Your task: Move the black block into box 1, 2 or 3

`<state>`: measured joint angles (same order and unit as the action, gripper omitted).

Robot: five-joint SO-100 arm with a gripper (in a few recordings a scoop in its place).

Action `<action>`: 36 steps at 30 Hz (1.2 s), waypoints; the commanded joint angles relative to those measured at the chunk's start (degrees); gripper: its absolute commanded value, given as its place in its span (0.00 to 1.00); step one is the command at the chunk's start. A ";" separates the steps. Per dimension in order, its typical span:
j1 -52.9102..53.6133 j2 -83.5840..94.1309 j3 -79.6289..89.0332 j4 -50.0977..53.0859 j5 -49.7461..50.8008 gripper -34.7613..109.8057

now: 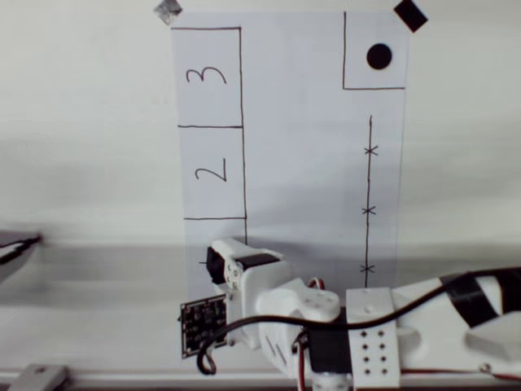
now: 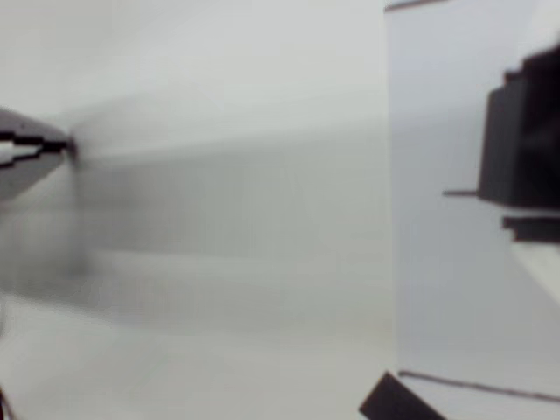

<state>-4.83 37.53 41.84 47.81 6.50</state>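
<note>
Arm reaches in from the near right edge of the overhead view, pincer (image 1: 221,265) over the near left part of the white paper (image 1: 301,163), inside box 1 (image 1: 196,240). Most of that outline is hidden under the arm; its far line is visible just below box 2 (image 1: 212,171), with box 3 (image 1: 207,77) farther back.

Black block (image 1: 215,263): dark boxy shape at the pincer tip, looks like it. Wrist view shows the same dark shape (image 2: 516,140) at the right edge, on or just above the paper, blurred. A short pen stroke sticks out from under it, probably part of the handwritten "1". So the block reads as inside box 1, well clear of the outline.

Pincer state: opening. Jaws are hidden by the white housing from above, but the wrist view, though smeared, shows them letting go of the block.

Why here: box 1 is the nearest target to the arm base, so it needs the shortest reach. Judged step: releasing in box 1, task near done.

Round black dot (image 1: 378,56) in the far right square is bare. Tape square (image 1: 410,15) pins the paper corner to the surface (image 1: 81,163).
</note>
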 commanded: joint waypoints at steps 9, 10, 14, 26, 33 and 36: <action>-0.09 4.83 -1.58 -0.26 0.18 0.38; -0.09 6.06 -0.44 -0.26 0.18 0.38; -0.18 10.55 4.04 -0.18 0.35 0.38; -0.70 29.44 20.04 -0.18 1.49 0.38; -0.62 52.12 43.86 -0.18 -1.14 0.24; -0.09 61.35 54.40 -0.26 -3.43 0.24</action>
<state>-4.22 85.78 84.46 47.81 4.22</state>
